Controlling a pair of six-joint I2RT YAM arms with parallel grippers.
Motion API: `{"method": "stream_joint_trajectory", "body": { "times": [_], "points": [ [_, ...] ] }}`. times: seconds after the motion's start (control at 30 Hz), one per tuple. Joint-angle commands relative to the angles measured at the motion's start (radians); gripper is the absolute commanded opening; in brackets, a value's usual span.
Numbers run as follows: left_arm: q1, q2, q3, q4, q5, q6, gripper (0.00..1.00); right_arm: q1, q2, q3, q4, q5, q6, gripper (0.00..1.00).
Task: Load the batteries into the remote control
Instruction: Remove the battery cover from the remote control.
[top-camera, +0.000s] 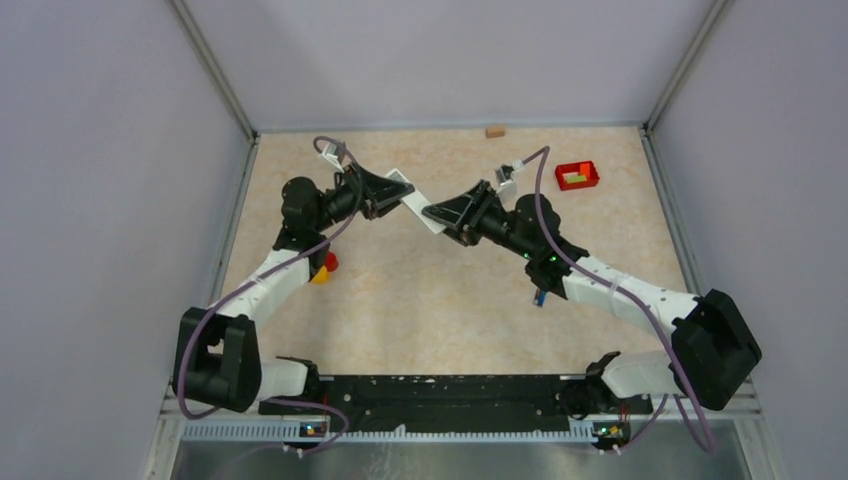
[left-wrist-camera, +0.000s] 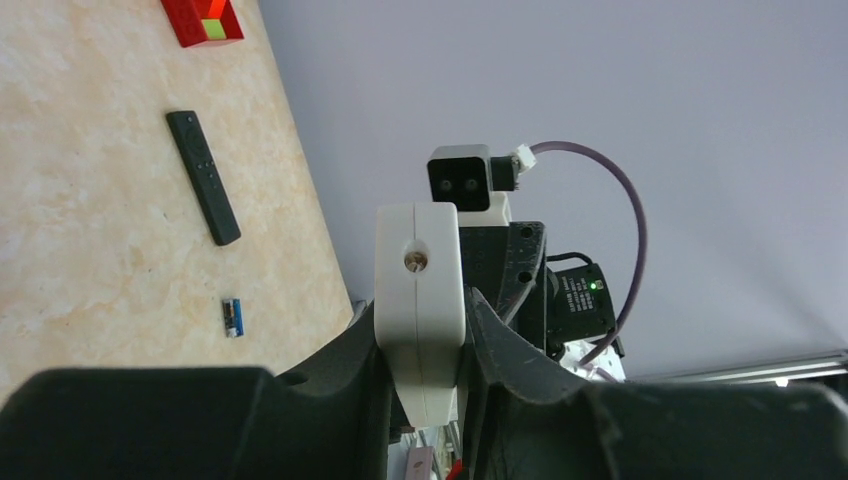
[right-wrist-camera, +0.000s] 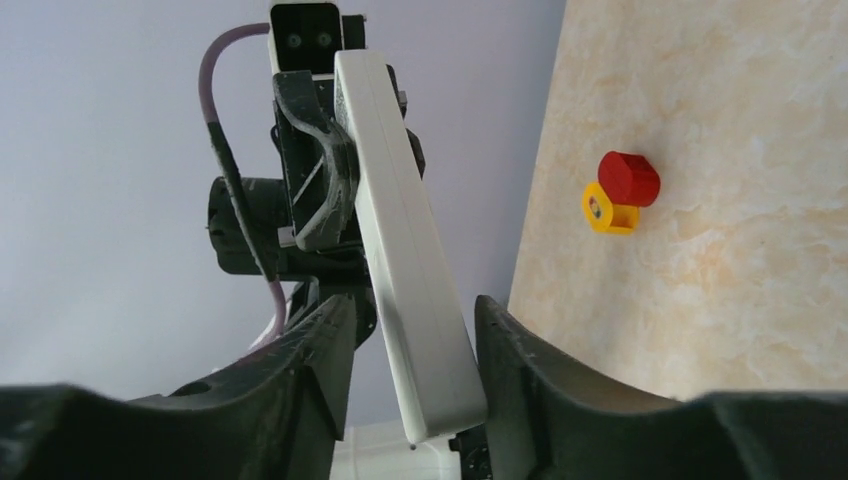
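We see the white remote (left-wrist-camera: 418, 290) held up in the air, between the two arms. It is a long flat bar of smooth matte plastic with rounded edges, and on its end face sits one small round metal contact (left-wrist-camera: 413, 261). The left gripper (left-wrist-camera: 420, 335) is clamped on this end, with a black finger pressing on each side. The right gripper (right-wrist-camera: 415, 345) is closing on the other end, its two dark fingers still open around it. One small blue battery (left-wrist-camera: 232, 317), a short cylinder, lies on the beige mottled table (top-camera: 430, 300), near a slim black remote (left-wrist-camera: 203, 177) with buttons. A red cylinder (right-wrist-camera: 629, 178) touches a yellow block (right-wrist-camera: 605, 212).
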Motion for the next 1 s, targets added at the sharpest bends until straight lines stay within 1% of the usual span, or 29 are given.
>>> {"method": "stream_joint_trajectory", "body": {
  "times": [0.0, 0.13, 0.2, 0.27, 0.4, 0.53, 0.63, 0.7, 0.77, 0.8, 0.87, 0.97],
  "points": [
    [-0.003, -0.071, 0.024, 0.085, -0.039, -0.056, 0.0, 0.005, -0.001, -0.005, 0.083, -0.014, 0.035, 0.42],
    [-0.003, -0.092, 0.031, 0.072, -0.049, -0.063, 0.0, 0.005, 0.004, -0.025, 0.098, -0.019, 0.041, 0.26],
    [-0.002, -0.096, 0.041, 0.065, -0.048, -0.061, 0.0, 0.003, 0.011, -0.043, 0.151, -0.038, 0.035, 0.19],
    [0.003, -0.098, 0.06, 0.041, -0.036, -0.061, 0.0, 0.0, 0.015, -0.064, 0.192, -0.058, 0.014, 0.14],
    [0.014, -0.094, 0.102, -0.018, -0.009, -0.044, 0.0, -0.007, 0.021, -0.074, 0.24, -0.14, -0.071, 0.12],
    [0.02, -0.083, 0.117, -0.031, 0.005, -0.041, 0.0, -0.014, 0.016, -0.056, 0.21, -0.205, -0.16, 0.12],
    [0.022, -0.079, 0.115, -0.025, 0.003, -0.044, 0.0, -0.022, 0.008, -0.046, 0.172, -0.21, -0.185, 0.12],
    [0.024, -0.081, 0.105, -0.01, -0.004, -0.046, 0.0, -0.029, 0.003, -0.042, 0.13, -0.181, -0.167, 0.12],
    [0.023, -0.085, 0.093, 0.009, -0.016, -0.047, 0.0, -0.031, 0.004, -0.035, 0.103, -0.142, -0.15, 0.14],
    [0.023, -0.086, 0.087, 0.02, -0.023, -0.044, 0.0, -0.031, 0.008, -0.033, 0.095, -0.125, -0.137, 0.18],
    [0.023, -0.092, 0.078, 0.032, -0.04, -0.04, 0.0, -0.031, 0.02, -0.028, 0.089, -0.105, -0.103, 0.3],
    [0.024, -0.095, 0.075, 0.033, -0.046, -0.029, 0.0, -0.031, 0.039, -0.024, 0.099, -0.101, -0.057, 0.41]
  ]
}}
